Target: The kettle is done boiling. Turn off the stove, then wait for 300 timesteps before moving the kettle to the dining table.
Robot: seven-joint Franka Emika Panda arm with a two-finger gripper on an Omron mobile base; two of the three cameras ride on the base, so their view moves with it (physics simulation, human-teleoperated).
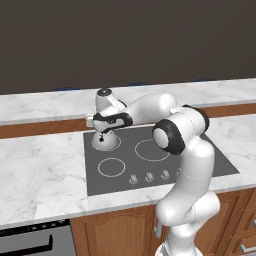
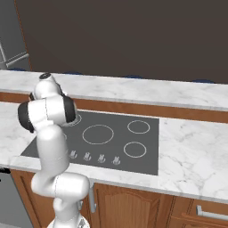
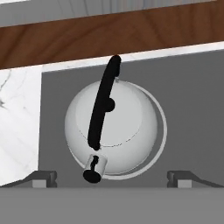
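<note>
Silver-grey, dome-shaped kettle sits on the flat dark stove's rear burner; the gripper hovers directly above, jaws spread wide, apparently ready to straddle its black handle.

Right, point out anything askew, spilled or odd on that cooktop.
Nothing stands out. The kettle sits upright on the rear left burner of the stove, roughly centred on its ring, with no spill around it. The tool hangs open directly above the kettle's black handle.
</note>
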